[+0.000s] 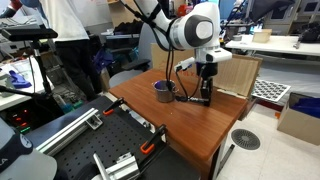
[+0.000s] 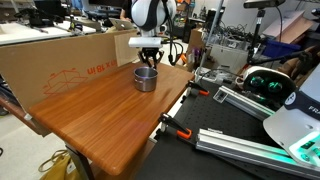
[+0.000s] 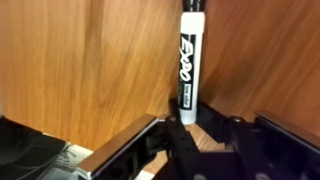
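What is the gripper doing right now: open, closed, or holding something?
Gripper: closed on the end of the marker, which lies on the wooden table.

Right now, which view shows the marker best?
Wrist view: the marker is close up, its label readable, with one end reaching the gripper. In both exterior views the marker is too small to make out below the arm.
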Controlling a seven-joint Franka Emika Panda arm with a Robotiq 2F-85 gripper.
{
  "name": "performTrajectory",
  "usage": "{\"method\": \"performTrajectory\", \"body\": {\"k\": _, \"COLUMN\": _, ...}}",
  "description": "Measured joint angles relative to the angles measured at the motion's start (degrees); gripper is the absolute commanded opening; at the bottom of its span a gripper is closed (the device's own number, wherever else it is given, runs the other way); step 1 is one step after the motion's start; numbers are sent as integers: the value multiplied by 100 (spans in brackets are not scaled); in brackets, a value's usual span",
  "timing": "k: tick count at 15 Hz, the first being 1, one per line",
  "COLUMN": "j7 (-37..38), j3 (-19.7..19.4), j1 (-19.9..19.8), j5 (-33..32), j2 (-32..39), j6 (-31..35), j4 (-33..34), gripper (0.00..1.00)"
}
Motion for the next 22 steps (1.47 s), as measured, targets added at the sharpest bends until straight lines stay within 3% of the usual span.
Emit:
{"method": "performTrajectory", "body": {"k": 6, "j7": -193, "j3": -15, "j1": -41, "j5": 19, "j2": -226, "j6": 372, "j4": -160, "gripper": 6}}
{"method": "performTrajectory", "body": {"k": 12, "j7": -523, "j3": -47, "j1": -143, "j5": 41, "j2": -1304, "j6": 852, "j4": -977, "gripper": 6}}
{"method": "performTrajectory", "body": {"k": 13, "j7": -584, "j3": -46, "j1": -143, "j5": 41, "j2": -1484, "j6": 863, "j4": -1134, "gripper": 51}}
{"method": "performTrajectory", "body": {"k": 15, "j7": -685, "j3": -36, "j1": -143, "j5": 41, "j2": -1753, "j6": 864, "j4": -1395, "gripper": 59}}
{"method": "performTrajectory", "body": {"k": 20, "j7": -948, "j3": 47, "j1": -151, "j5": 42, "j2": -1906, "j6": 863, "j4": -1663, "gripper": 95}}
{"method": "performTrajectory", "body": {"k": 22, "j7": -1105, "j3": 114, "j1": -156, "j5": 42, "j2": -1893, "j6": 863, "j4": -1687, "gripper": 100}}
